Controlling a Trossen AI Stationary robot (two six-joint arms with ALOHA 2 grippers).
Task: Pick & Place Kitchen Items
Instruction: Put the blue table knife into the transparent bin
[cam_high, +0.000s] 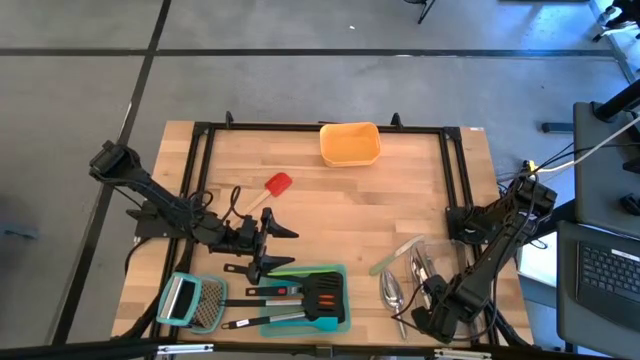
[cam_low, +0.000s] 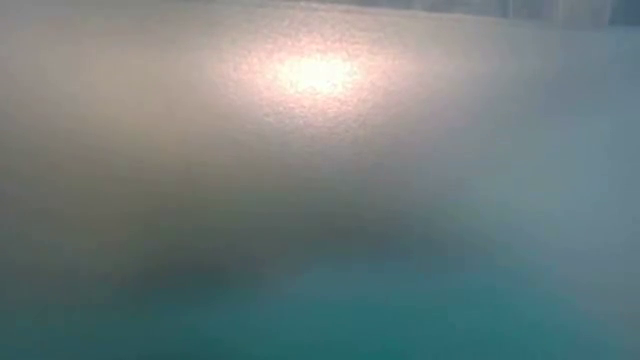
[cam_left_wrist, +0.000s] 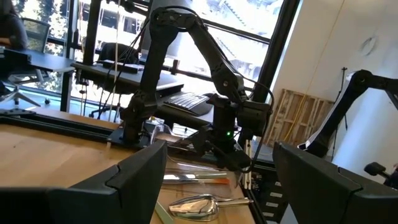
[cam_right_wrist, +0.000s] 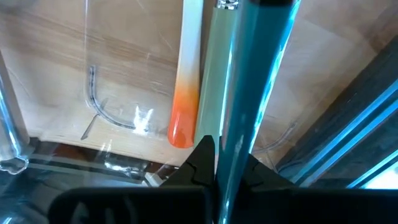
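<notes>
My right gripper (cam_high: 428, 303) stands at the table's near right, pointing steeply down into a clear container (cam_right_wrist: 118, 118), shut on a teal utensil handle (cam_right_wrist: 252, 106). A pale green handle (cam_right_wrist: 214, 81) and a white-and-orange handle (cam_right_wrist: 186, 74) lie beside it. A silver scoop (cam_high: 392, 290) rests on the table next to the container. My left gripper (cam_high: 268, 245) hangs open and level above the table, just beyond a teal tray (cam_high: 338, 318) that holds black and orange turners (cam_high: 322, 294). A red spatula (cam_high: 274, 187) lies flat farther back. My right gripper pinches the teal handle (cam_right_wrist: 233, 165) between its two fingers (cam_right_wrist: 200, 158), coming from above and slanting down. The handle runs on ahead of the fingers over the clear container's floor. Whether it is lifted clear, I cannot tell.
An orange container (cam_high: 350, 143) stands at the far edge. A flat grater with a light-blue handle (cam_high: 190, 300) lies at the near left, beside the tray. A black frame (cam_high: 200, 160) rims the table. The low view is blocked by something teal close to the lens.
</notes>
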